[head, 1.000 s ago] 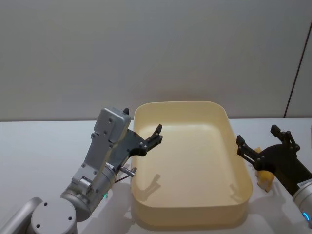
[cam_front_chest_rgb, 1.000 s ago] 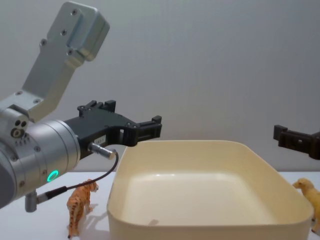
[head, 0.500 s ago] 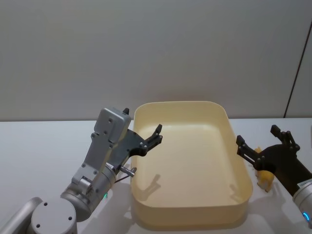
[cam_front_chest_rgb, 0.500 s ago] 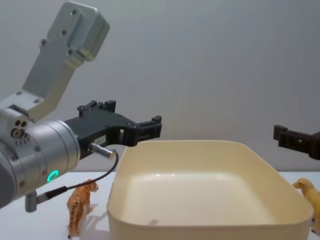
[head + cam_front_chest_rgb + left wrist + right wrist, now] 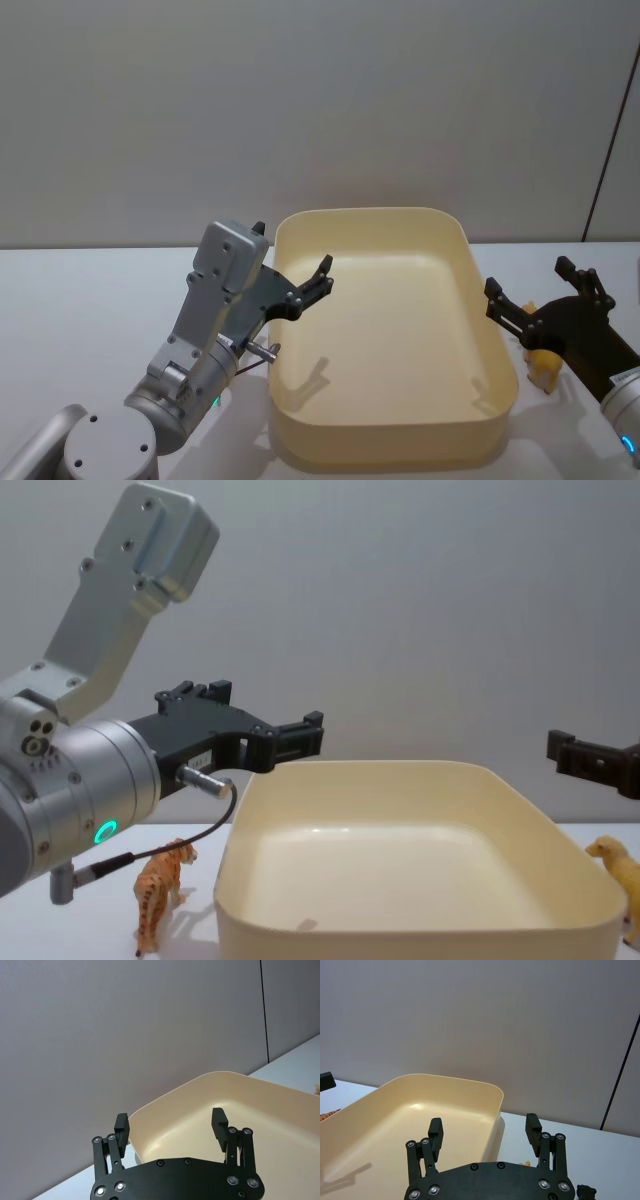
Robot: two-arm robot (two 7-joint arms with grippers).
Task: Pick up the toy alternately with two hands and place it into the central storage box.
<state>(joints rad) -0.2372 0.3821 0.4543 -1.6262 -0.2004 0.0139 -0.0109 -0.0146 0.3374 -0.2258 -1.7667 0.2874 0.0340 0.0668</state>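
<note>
Beside the storage box (image 5: 390, 445), left claw (image 5: 325, 273) and right claw (image 5: 527, 276) both hang spread.

Cream-yellow storage box (image 5: 390, 445) mid-table, striped tiger toy (image 5: 158, 892) standing just left, yellow animal toy (image 5: 622, 872) just right.

The central storage box (image 5: 390, 448) is open from above, its floor free. A tiger toy (image 5: 160, 892) stands just beside its left wall, under the left arm (image 5: 85, 785). A yellow toy (image 5: 618, 868) crowds the right wall.
</note>
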